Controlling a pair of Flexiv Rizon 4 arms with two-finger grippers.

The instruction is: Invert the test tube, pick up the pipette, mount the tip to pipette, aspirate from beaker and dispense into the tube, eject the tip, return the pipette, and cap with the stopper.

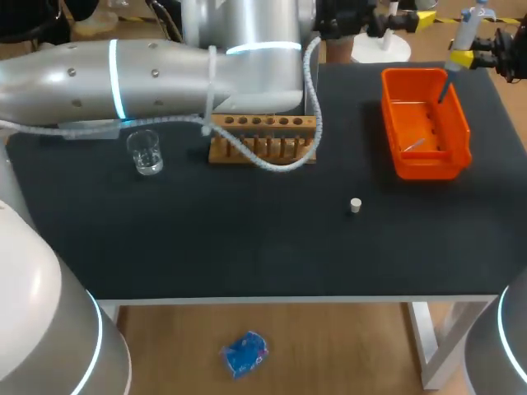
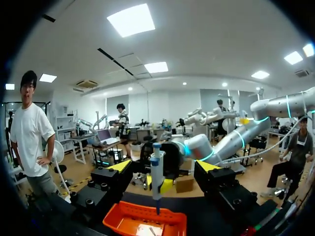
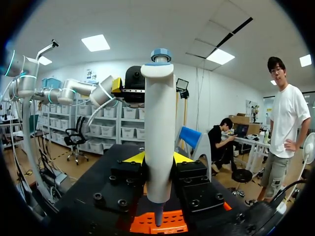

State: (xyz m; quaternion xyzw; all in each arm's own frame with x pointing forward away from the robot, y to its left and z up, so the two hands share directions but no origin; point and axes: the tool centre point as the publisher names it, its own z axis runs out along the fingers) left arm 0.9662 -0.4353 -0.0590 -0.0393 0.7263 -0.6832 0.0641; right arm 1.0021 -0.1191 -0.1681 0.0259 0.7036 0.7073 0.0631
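Observation:
My right gripper (image 1: 461,58) is shut on the white pipette with a blue top (image 1: 464,33), holding it upright over the far end of the orange bin (image 1: 449,123). In the right wrist view the pipette (image 3: 160,137) stands between the yellow tips, above the bin (image 3: 170,222). My left gripper (image 1: 416,18) hovers past the table's far edge, open and empty, facing the pipette (image 2: 156,172). A small glass beaker (image 1: 146,152) stands at the left. A white stopper (image 1: 356,205) lies mid-table. No test tube shows clearly.
A wooden tube rack (image 1: 263,138) stands at the back middle, partly behind my left arm's cable. A thin clear piece (image 1: 414,145) lies inside the orange bin. My left arm spans the back of the table.

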